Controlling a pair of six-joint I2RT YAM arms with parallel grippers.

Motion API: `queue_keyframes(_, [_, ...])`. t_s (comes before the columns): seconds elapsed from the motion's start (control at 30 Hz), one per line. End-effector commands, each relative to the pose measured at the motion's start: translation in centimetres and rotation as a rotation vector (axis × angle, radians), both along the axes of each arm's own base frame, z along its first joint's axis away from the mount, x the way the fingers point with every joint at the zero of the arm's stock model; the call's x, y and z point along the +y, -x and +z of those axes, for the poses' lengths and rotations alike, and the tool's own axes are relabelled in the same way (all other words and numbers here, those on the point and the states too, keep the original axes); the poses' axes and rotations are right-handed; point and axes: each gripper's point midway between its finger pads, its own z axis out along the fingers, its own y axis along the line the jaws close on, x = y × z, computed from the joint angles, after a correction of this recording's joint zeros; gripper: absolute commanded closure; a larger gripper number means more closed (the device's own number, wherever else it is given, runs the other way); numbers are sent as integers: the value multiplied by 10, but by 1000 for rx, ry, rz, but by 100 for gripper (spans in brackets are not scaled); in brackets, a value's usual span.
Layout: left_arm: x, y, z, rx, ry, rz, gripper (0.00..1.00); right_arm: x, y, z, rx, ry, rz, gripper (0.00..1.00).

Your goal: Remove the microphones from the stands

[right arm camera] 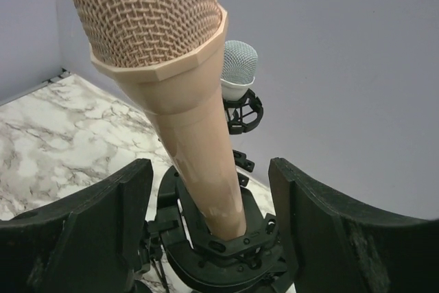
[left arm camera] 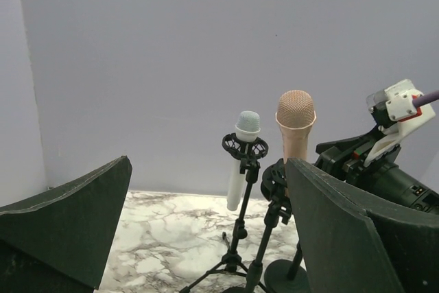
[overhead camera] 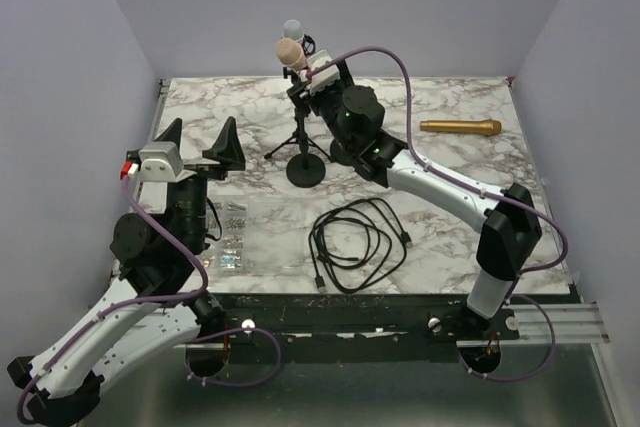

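Observation:
A pink-tan microphone [overhead camera: 290, 51] stands upright in the black clip of a round-base stand [overhead camera: 306, 169] at the table's back middle. It fills the right wrist view [right arm camera: 185, 121], seated in the black shock mount [right arm camera: 226, 245], and shows in the left wrist view [left arm camera: 295, 128]. My right gripper [right arm camera: 209, 224] is open, its fingers on both sides of the microphone body just above the mount, not touching it. My left gripper [overhead camera: 200, 142] is open and empty at the table's left, facing the stands [left arm camera: 206, 224].
A white microphone [overhead camera: 293, 29] sits in a tripod stand [overhead camera: 295, 142] just behind, also visible in the left wrist view [left arm camera: 241, 162]. A gold microphone [overhead camera: 460, 127] lies at the right. A coiled black cable [overhead camera: 358, 242] and small packets [overhead camera: 232, 237] lie at the front.

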Motion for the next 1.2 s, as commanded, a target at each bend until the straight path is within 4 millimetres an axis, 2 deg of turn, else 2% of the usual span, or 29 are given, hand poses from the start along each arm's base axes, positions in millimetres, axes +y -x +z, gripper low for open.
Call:
queue_keyframes(0.0, [10,6,9,-23,30,15,2,8,-5,15,-72,-35,-9,26])
queue_keyframes(0.1, [10,6,9,-23,28,15,1,11,-8,12,-81,-35,-11,30])
queue_keyframes(0.33, [9,4,9,-20,21,16,1,15,-16,10,-91,-27,-30,47])
queue_keyframes(0.63, [6,3,7,-14,21,10,1,13,-11,30,-121,-47,-18,71])
queue_keyframes(0.83, [3,1,5,-6,20,0,1,9,0,54,-150,-64,2,76])
queue_keyframes(1.0, [0,-1,4,2,17,-7,1,8,11,85,-175,-87,25,81])
queue_keyframes(1.17, [-2,-2,3,7,16,-13,1,0,29,120,-181,-168,76,90])
